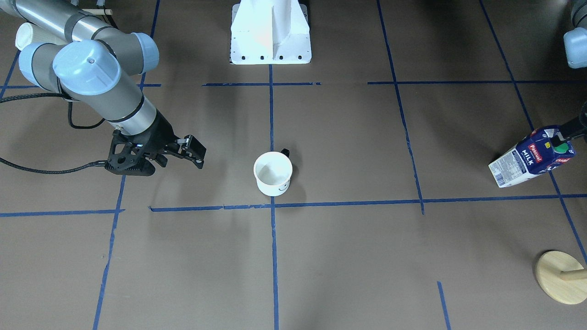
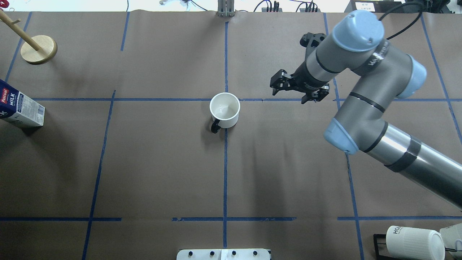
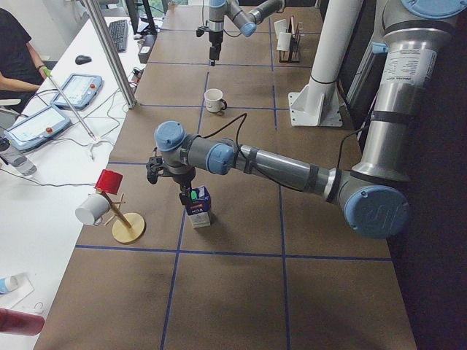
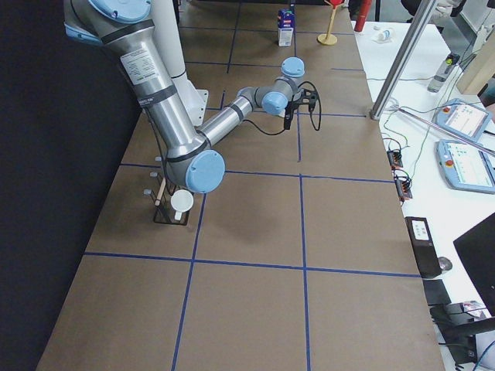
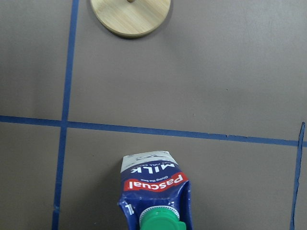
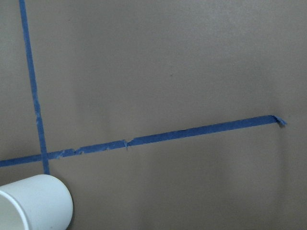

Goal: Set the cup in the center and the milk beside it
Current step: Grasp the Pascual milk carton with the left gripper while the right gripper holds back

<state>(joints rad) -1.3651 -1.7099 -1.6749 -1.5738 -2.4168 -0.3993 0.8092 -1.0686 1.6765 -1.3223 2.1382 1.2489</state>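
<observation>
The right hand hangs above the counter with its jaws spread wide and nothing between them; the cup stands upright off to this hand's left, near it but clear of its fingers, with bare brown surface between them. The cup sits at the center, its base just on the robot's side of the crossing of the long blue tape lines; its dark handle points back toward the robot's base and its smiley face is turned away from the robot. In the right wrist view only part of the cup's white side and rim shows, at the lower left corner, with the tape crossing just above it.

The left hand is directly over the milk; one dark finger reaches the carton's gable top beside the green cap; whether this hand has closed on the carton or merely hovers at it, I cannot tell. The milk stands upright on the counter below this hand, well apart from the cup. A round wooden stand base lies on the counter beyond the milk, ahead of the left hand and apart from the carton.
</observation>
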